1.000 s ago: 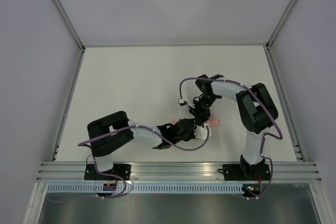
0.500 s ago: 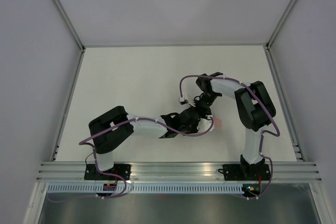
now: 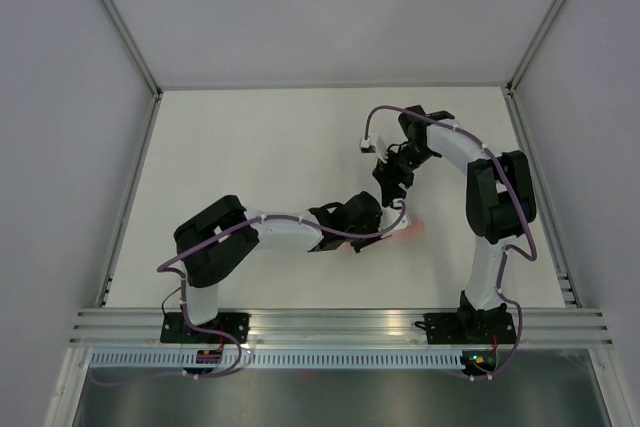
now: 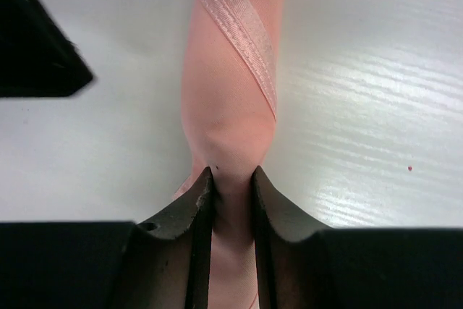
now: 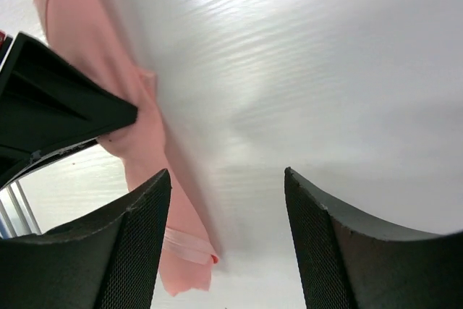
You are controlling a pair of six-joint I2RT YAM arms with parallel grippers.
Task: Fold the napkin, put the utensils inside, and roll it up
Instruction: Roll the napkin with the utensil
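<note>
Overhead, left-wrist and right-wrist views of the two arms at work on the white table [image 3: 250, 147]. The napkin [image 4: 231, 92] is rolled into a slim pink tube and lies flat on the table, right of centre and towards the near edge. In the overhead view only its right end [image 3: 411, 232] shows beyond the left arm. A stitched hem winds diagonally across the roll.

The left gripper [image 4: 231, 179] reaches in from the lower left [image 3: 385, 229]. Its fingers [image 4: 197, 211] are drawn in to a narrow gap and pinch the roll near its middle, squeezing the cloth between them. The rest of the tube runs away from the fingertips.

The right gripper [image 5: 226, 175] hangs above the table just behind the left one [image 3: 388, 187]. Its fingers [image 5: 137, 244] stand wide apart and hold nothing; bare table and an edge of the napkin show between them. The napkin [image 5: 79, 41] lies to one side of this gripper, partly hidden by the black body of the left gripper [image 5: 51, 99].
</note>
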